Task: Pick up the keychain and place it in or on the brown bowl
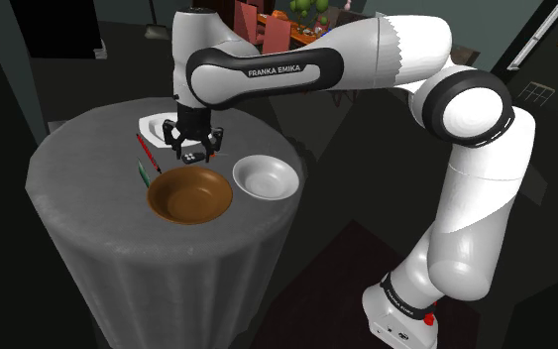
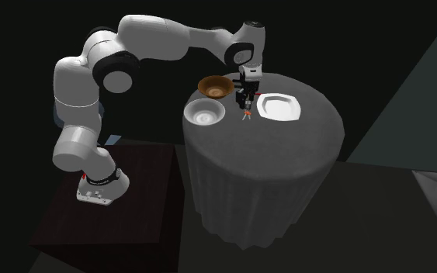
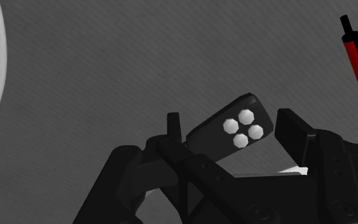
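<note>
The keychain (image 3: 231, 130) is a black fob with white round buttons, and it sits slanted between my two black fingers (image 3: 292, 130). My gripper (image 1: 194, 151) is open around it and hangs just above the grey tablecloth, at the far rim of the brown bowl (image 1: 189, 193). In the second exterior view the gripper (image 2: 245, 102) stands between the brown bowl (image 2: 215, 85) and a white square plate (image 2: 279, 107). The brown bowl holds nothing.
A white bowl (image 1: 265, 176) stands at the shoulder view's right of the brown bowl. A red pen (image 1: 148, 154) and a green stick (image 1: 144, 175) lie to its left, behind them a white plate (image 1: 153, 126). The round table (image 1: 88, 198) drops off all around.
</note>
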Robot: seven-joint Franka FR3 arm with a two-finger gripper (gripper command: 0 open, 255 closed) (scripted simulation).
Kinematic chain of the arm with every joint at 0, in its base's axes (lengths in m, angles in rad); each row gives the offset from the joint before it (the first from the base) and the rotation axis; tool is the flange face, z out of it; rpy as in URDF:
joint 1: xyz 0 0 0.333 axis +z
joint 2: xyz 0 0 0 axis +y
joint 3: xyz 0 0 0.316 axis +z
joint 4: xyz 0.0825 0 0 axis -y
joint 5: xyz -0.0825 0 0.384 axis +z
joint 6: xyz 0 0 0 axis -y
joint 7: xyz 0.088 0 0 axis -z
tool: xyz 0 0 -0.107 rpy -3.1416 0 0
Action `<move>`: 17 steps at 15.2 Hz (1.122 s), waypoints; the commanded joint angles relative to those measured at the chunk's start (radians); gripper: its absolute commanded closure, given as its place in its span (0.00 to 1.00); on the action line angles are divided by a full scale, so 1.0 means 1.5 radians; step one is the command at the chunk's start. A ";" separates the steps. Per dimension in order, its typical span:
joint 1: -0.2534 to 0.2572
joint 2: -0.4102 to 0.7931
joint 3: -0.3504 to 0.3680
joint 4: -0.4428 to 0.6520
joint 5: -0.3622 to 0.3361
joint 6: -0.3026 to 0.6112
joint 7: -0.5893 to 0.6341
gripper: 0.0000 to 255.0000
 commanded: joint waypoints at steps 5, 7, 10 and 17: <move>0.000 0.000 0.000 0.000 0.000 0.000 0.000 1.00; 0.000 0.000 0.000 0.000 0.000 0.000 0.000 1.00; 0.000 -0.004 0.001 0.012 0.002 -0.016 -0.002 1.00; 0.002 -0.012 0.003 0.063 0.007 -0.075 -0.006 1.00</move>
